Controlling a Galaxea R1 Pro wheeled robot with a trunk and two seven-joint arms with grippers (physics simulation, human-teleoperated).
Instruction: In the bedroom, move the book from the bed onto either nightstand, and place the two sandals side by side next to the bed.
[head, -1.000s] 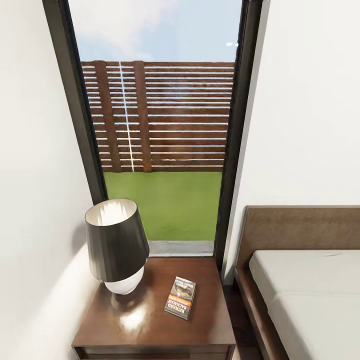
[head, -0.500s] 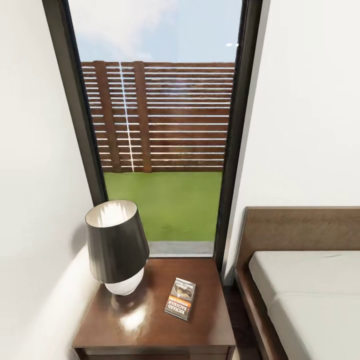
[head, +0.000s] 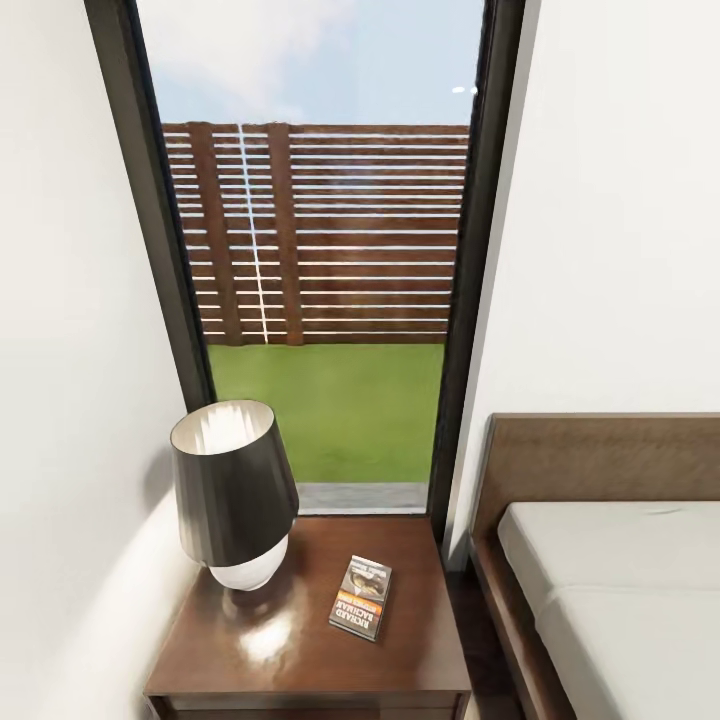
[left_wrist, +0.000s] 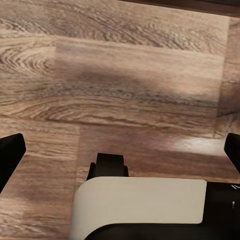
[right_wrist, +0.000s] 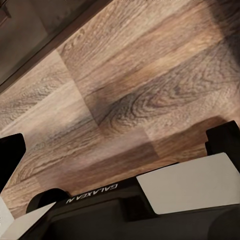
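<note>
The book (head: 361, 597) already lies flat on the nightstand (head: 300, 650) beside the lamp (head: 232, 490), well away from both claws, left claw (left_wrist: 120, 150) and right claw (right_wrist: 117, 145), which hang spread apart and empty over the wooden floor (left_wrist: 125, 75), leaving the sandals to arrange.

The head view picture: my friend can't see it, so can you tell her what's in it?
A small book lies flat on a glossy dark brown nightstand beside a lamp with a dark shade. Right of it is the corner of a bed with a pale mattress; behind is a tall window showing grass, a slatted fence and sky.
</note>
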